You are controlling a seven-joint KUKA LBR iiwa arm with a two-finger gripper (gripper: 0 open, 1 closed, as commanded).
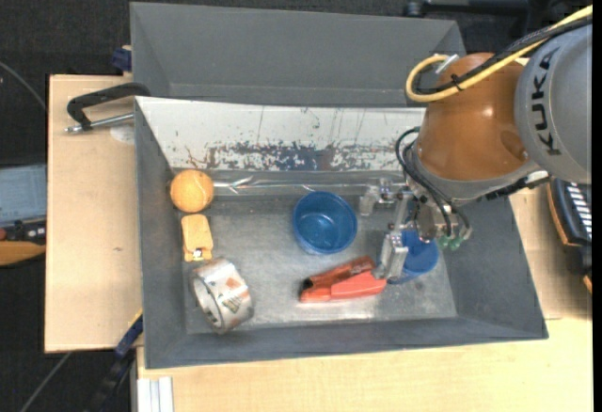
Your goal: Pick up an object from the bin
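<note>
We'd call this the approach step: claw point(398, 255) low, clenched or released we couldn't tell, small blue round plastic cap point(424, 260) right against it, red flat plastic clip point(343, 286) just left, so next it needed a clean squeeze.

One camera looks steeply down on the whole grey bin point(282, 53) from fairly near, with the arm point(564, 109) at its right

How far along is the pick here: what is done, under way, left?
Done: the gripper is down in the bin, at its right side. Under way: it sits by the red tool's end and a small blue thing; no grasp is visible. Left: grip one and lift it out. The bowl and ball lie apart from it.
</note>
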